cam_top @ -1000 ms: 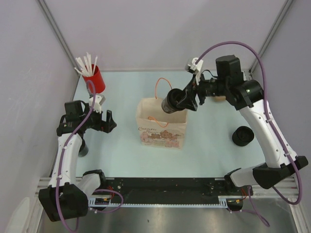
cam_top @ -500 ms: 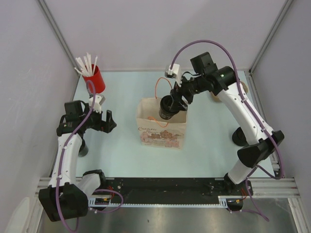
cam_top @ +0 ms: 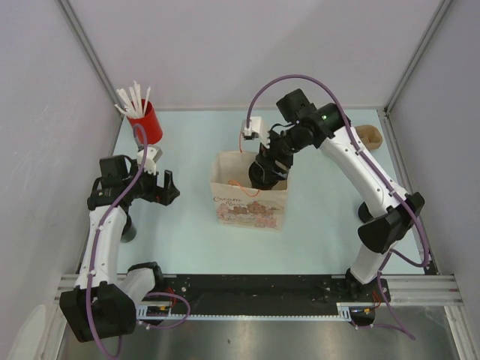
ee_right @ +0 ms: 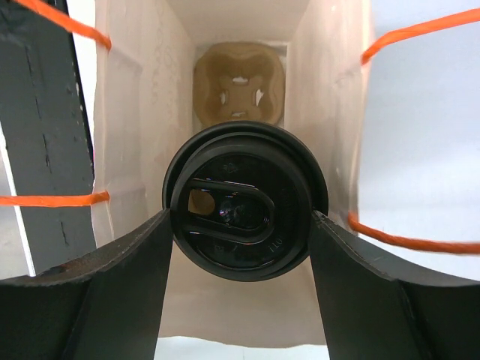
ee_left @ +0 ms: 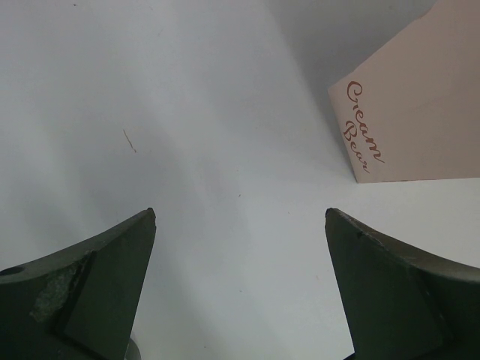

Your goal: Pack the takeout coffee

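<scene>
Coffee: takeout coffee (ee_right: 244,208), lid facing the wrist camera, in the bag's open top, mid-desk.
Right gripper: right gripper (cam_top: 268,162) clamped on the cup's sides.
Bag: paper bag (cam_top: 250,204), printed "Cream Bear" in red script.
Left gripper: left gripper (ee_left: 240,244) spread wide, holding nothing, near the left edge.

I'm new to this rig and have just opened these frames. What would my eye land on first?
The right gripper is shut on the coffee, holding it at the open mouth of the paper bag mid-table. Deep inside the bag lies a cardboard cup tray. The left gripper hangs open, left of the bag.
</scene>
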Controlling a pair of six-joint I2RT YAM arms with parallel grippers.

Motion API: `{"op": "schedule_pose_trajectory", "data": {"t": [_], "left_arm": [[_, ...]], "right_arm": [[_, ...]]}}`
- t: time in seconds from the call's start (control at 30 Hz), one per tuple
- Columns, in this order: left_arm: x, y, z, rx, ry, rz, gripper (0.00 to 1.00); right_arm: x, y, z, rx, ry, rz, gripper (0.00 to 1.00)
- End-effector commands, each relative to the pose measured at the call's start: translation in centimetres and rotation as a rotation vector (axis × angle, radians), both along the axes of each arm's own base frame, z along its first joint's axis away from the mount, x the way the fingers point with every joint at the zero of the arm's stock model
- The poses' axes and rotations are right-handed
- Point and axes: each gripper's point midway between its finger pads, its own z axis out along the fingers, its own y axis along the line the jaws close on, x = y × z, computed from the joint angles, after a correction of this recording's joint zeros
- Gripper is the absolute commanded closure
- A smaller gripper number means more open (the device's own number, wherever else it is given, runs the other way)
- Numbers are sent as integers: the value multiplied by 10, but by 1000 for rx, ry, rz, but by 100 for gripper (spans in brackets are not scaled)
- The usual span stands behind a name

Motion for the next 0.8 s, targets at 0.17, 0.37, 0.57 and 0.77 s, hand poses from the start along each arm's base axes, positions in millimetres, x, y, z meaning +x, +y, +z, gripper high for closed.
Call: {"op": "schedule_pose_trajectory", "data": {"t": [0.17,0.37,0.57,0.77], "left_arm": [[4,-1,3,-4,-34,-26,0],[4,-1,3,-4,-34,-24,0],[4,-1,4,-2,-35,-24,1],[4,-1,3,-4,-35,-26,1]], "right_arm": [[-8,-5,-23,-122,7,84,44],[-6,-5,-35,-163,47,102,44],[-11,-5,-46,-197,102,123,44],[-23,-8,-61,-240,146,151,45]]}}
